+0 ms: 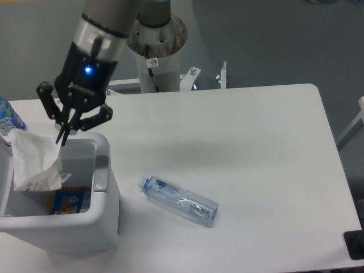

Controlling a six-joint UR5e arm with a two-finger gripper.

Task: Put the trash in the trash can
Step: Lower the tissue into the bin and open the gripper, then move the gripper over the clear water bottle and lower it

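Note:
My gripper (62, 135) hangs over the open white trash can (102, 227) at the left, shut on the top of a crumpled translucent white wrapper (35, 162). The wrapper dangles above the can's opening, toward its left side. A clear crushed plastic bottle (179, 201) with a blue cap lies on its side on the table, to the right of the can and apart from it. Inside the can a yellow and blue packet (72, 201) shows at the bottom.
An upright blue-labelled bottle (8, 116) stands at the far left edge behind the can. The arm's white base post (156, 57) rises at the back of the table. A grey oval button (99, 173) sits on the can's right rim.

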